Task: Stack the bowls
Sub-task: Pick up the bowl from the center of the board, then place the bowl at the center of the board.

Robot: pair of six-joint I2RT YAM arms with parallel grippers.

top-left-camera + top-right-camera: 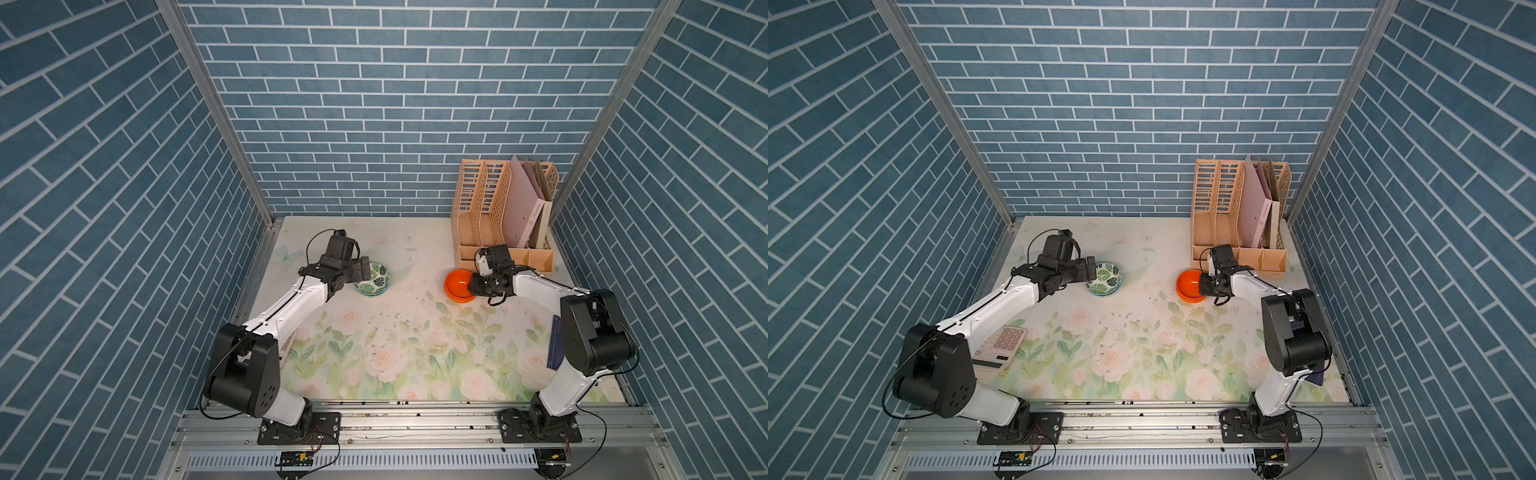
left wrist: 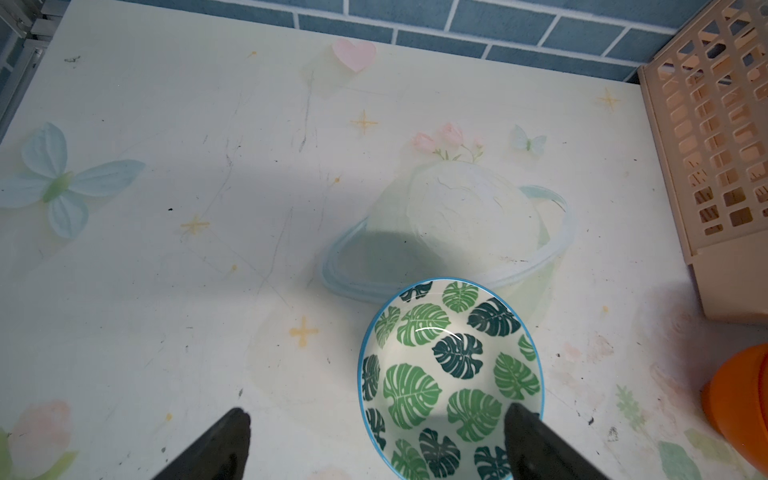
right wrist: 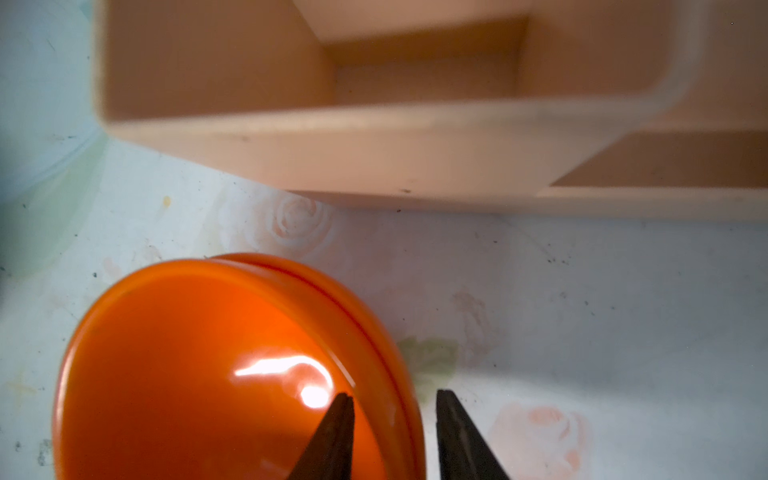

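Observation:
A white bowl with green leaf print (image 1: 376, 279) (image 1: 1106, 278) (image 2: 449, 365) sits at the back left of the table, and in both top views it appears nested in a second one. My left gripper (image 1: 365, 269) (image 2: 378, 417) hovers open at its near-left rim, one finger (image 2: 523, 428) over the bowl and the other over bare table. Two glossy orange bowls (image 1: 456, 281) (image 1: 1187, 281) (image 3: 199, 365) sit nested at the right. My right gripper (image 1: 473, 286) (image 3: 395, 399) straddles their rim, one finger inside and one outside. The jaws are narrow, with small gaps still showing.
A beige file organizer (image 1: 482, 216) (image 3: 374, 158) with pink folders stands just behind the orange bowls. A calculator (image 1: 1000, 345) lies under the left arm and a dark blue book (image 1: 555, 345) lies by the right arm. Blue brick walls enclose the table.

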